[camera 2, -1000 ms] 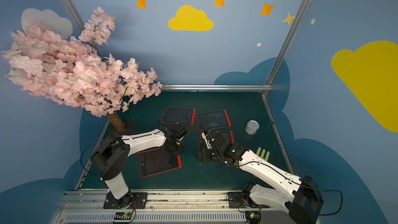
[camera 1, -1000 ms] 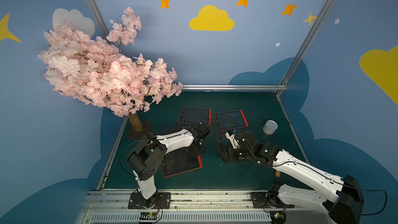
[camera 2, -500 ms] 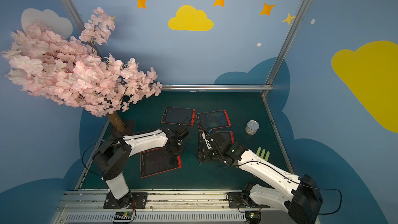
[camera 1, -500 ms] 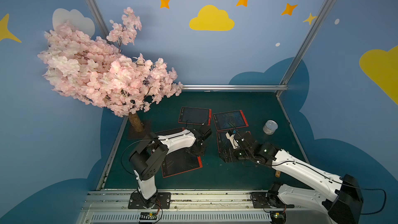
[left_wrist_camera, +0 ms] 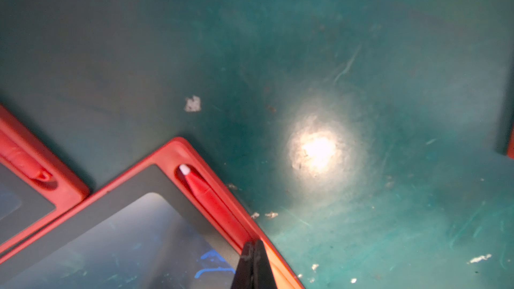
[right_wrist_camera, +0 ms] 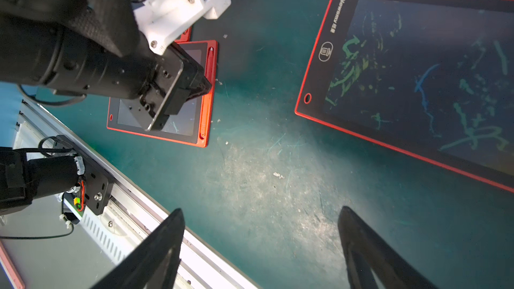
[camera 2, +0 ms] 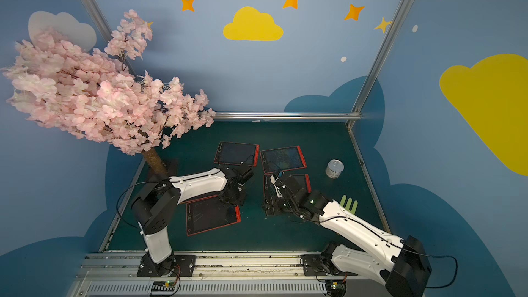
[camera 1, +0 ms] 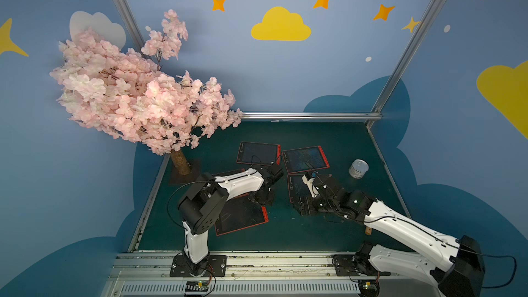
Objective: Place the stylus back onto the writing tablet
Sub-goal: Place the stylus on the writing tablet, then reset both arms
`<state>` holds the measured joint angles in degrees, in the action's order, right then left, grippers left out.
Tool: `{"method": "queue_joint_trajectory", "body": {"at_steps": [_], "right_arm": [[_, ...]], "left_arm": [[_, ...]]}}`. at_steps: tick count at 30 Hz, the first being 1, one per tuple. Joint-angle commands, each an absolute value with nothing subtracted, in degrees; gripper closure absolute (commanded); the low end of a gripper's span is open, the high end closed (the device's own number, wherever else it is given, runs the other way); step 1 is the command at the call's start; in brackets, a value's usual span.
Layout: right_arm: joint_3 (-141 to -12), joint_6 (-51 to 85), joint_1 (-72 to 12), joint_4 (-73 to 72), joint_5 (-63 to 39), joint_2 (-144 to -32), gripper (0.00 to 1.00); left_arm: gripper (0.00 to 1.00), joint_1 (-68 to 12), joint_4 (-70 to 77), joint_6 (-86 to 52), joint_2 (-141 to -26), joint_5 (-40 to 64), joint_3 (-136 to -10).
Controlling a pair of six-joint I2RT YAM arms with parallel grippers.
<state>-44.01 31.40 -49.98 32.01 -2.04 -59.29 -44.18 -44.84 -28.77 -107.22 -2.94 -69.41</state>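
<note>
Item: stylus [left_wrist_camera: 204,191], which we judge seated in the writing tablet [left_wrist_camera: 167,151] slot. Left pincer [left_wrist_camera: 252,246] pressed together, right pincer [right_wrist_camera: 261,246] spread and empty. Withdrawal remains.

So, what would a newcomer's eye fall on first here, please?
A big pink blossom tree leans over the far left of the green table. Red-framed writing tablets lie scattered mid-table. The left gripper, shut, sits at the back end of a red stylus lying in one tablet's edge slot; the right gripper hangs open.
</note>
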Motion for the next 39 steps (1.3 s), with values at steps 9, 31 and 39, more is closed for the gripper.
{"method": "queue_joint_trajectory", "body": {"at_steps": [9, 31, 39], "right_arm": [[-41.61, 31.89, -49.75, 32.71, 1.92, -54.35, 0.14], [-38.88, 32.91, -48.83, 32.74, 17.21, -48.54, 0.11], [-35.92, 24.16, -46.91, 26.43, 22.83, -44.60, 0.11]], "left_arm": [[0.97, -43.25, -32.85, -31.33, -104.47, 0.49, -60.67], [0.01, -34.90, -18.02, -23.59, -55.30, -5.30, -42.50], [0.01, -28.75, -18.35, -20.21, -50.41, -13.39, -36.34]]}}
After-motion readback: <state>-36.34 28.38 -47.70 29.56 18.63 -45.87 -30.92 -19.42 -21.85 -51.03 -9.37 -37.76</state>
